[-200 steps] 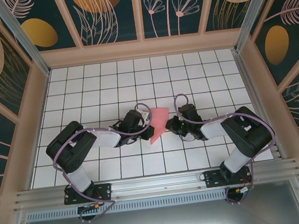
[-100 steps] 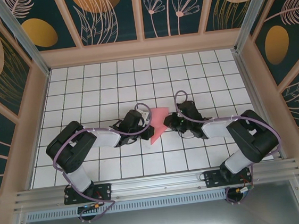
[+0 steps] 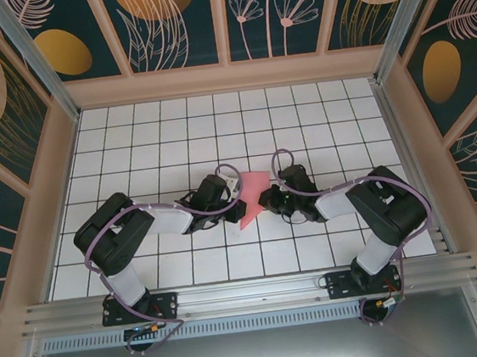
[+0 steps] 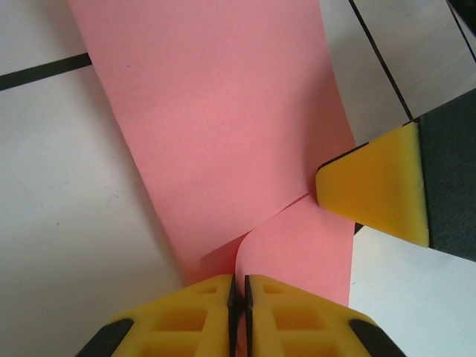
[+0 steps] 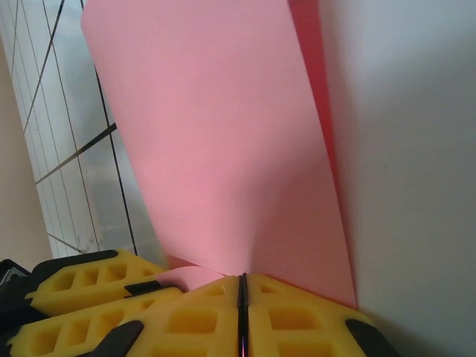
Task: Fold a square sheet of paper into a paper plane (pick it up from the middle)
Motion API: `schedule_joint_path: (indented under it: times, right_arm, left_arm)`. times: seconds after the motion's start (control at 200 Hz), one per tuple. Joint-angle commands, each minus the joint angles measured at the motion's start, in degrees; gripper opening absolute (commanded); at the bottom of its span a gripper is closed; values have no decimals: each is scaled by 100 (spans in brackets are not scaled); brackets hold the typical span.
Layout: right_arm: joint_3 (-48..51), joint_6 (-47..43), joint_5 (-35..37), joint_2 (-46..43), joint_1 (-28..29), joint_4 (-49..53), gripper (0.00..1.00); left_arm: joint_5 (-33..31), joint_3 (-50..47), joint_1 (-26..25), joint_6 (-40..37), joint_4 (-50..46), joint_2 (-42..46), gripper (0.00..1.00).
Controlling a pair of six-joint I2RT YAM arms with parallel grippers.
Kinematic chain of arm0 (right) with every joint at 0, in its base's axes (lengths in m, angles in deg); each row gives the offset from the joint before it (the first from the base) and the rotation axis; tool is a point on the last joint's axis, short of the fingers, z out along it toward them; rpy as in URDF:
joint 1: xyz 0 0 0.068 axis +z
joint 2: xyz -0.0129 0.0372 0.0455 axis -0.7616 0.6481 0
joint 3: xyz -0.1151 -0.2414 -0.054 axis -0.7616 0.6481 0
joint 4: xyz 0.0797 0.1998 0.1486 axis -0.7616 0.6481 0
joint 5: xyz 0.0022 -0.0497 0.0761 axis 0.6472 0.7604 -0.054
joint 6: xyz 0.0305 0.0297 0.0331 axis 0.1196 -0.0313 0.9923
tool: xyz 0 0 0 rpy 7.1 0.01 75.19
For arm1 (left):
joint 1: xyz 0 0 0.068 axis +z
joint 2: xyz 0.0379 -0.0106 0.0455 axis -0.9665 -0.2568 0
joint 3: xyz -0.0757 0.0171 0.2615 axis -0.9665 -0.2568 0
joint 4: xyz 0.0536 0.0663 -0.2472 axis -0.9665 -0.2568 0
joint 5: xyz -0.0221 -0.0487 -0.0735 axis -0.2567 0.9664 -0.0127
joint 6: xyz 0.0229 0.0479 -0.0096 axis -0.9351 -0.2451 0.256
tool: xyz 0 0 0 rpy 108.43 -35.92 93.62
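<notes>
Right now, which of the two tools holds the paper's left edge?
The left tool, shut on the left edge of the pink paper; the right tool pinches the opposite edge.

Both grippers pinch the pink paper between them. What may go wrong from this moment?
1. The left gripper and the right gripper are both shut on the thin pink sheet of paper, very close together; a pull in opposite directions may tear it.
2. The paper curls up just ahead of the left gripper, so flattening there may set a crooked crease.
3. Their yellow fingers almost meet and may collide.
</notes>
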Motion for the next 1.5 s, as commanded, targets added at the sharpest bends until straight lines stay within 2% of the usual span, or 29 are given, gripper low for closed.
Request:
schedule_joint_path:
  times: [0.0,0.225,0.631,0.891,1.046,1.191,1.276,1.376,1.496]
  right_arm:
    - [-63,-251,290,193,30,354,12]
    - [-115,-452,412,217,26,672,12]
    - [-167,-482,359,325,30,674,12]
    - [-169,-459,375,350,28,698,12]
    - [-209,-429,386,380,25,760,12]
    - [-288,-456,411,407,29,882,11]
    - [-309,-455,407,414,30,892,12]
    - [-345,-462,446,413,29,968,11]
    - [-361,-469,462,418,25,981,12]
  left_arm:
    - [22,59,-50,-111,-420,-97,15]
    - [-127,223,-50,-298,-576,135,15]
    - [-494,274,-50,-384,-788,-80,15]
    - [-552,219,-46,-390,-781,-174,20]
    - [-926,104,-50,-278,-853,234,25]
    - [-1416,86,-48,-190,-1146,997,30]
    - [-1474,83,-45,-118,-1270,1366,34]
    - [-1078,79,-49,-56,-1245,1698,33]
    - [210,59,-49,94,-877,1754,30]
